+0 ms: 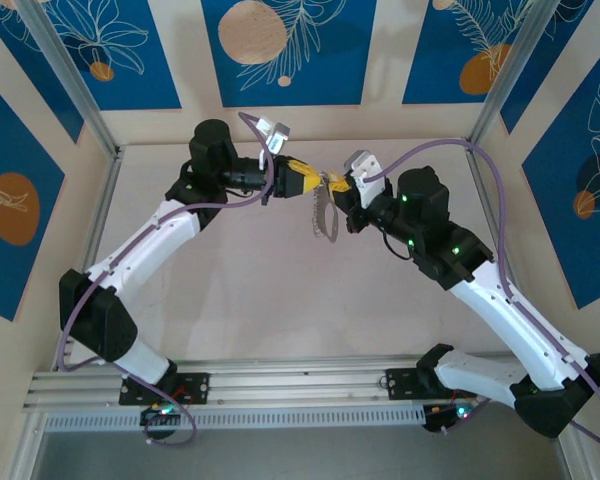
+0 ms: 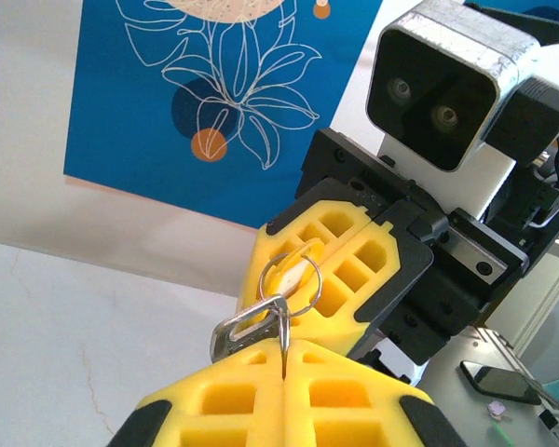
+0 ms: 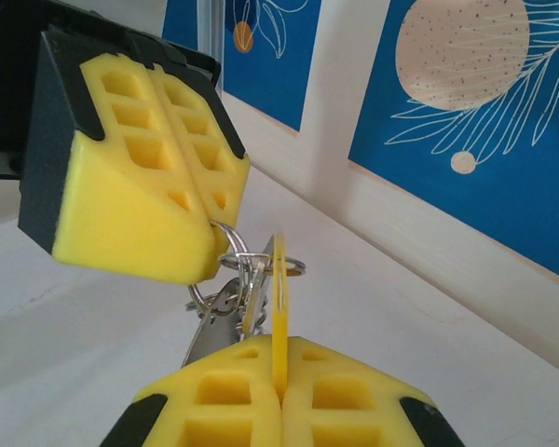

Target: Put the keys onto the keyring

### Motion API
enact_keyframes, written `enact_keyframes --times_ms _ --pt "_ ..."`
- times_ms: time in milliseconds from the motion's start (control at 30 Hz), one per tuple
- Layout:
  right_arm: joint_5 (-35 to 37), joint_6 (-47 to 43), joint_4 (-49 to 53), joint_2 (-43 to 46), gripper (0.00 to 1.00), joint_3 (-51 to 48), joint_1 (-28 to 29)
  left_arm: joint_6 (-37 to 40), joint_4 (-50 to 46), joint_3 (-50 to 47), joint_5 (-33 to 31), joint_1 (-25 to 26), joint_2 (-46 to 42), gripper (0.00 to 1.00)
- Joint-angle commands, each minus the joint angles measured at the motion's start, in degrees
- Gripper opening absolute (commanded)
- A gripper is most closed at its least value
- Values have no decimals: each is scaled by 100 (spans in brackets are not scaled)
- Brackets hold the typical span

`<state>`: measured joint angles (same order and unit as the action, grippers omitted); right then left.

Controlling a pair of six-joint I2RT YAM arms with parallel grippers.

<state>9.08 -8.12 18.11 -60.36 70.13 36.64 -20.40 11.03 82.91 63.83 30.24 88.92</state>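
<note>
Step in hand: threading, mid-air, well above table (image 1: 230,290).

Left gripper (image 2: 284,354) clamped on keyring (image 2: 245,324): grey loop pinched at one end between the yellow pads, the rest sticking out toward the other arm. Thin wire loop (image 2: 320,281) hanging off it, lying across the opposing pads. Pale toothed strip (image 1: 325,218) dangling below the meeting point.

Right gripper (image 3: 279,363) closed tight on key (image 3: 279,298): tan-yellow head edge-on and upright between the pads, top just beside the wire loop and grey loop. Blade not made out. Key over the wire or merely against it: cannot tell.

To do it well:
- No relaxing of either grip until capture is confirmed.
- Hold keyring still with the left; move only the right, slowly.
- Line up the head's hole with the wire's free end, then feed along the curve rather than pushing straight.
- Watch for pad collision, tips nearly touching.
- Risk, as judged: small flat key twisting in soft foam, or dropping to the table.

Surroundings:
- Pale matt tabletop with faint hairline cracks.
- Cream walls carrying blue panels (image 1: 280,50) with white leaf outlines and orange discs.
- Aluminium posts (image 1: 72,80) at the corners.
- Slotted rail (image 1: 300,385) at the near edge, carrying both bases.
- Dark phone-like slab (image 2: 498,380) on a ledge beyond the right arm.
</note>
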Motion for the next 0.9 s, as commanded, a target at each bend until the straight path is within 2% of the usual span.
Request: enact_keyframes --times_ms 0,333,467,667,867 --pt "99 -259 206 -87 0 284 35 215 -101 160 1 -20 -225 0" --pt "148 -251 217 -248 0 337 95 186 -101 168 25 -4 -222 0" --pt "238 -187 228 -176 0 324 -70 213 -101 128 -31 -3 -253 0" --pt "89 42 219 39 0 245 -400 247 -127 127 -67 -5 -301 0" --pt "-142 144 222 35 0 271 -356 221 -83 137 -55 -1 -288 0"
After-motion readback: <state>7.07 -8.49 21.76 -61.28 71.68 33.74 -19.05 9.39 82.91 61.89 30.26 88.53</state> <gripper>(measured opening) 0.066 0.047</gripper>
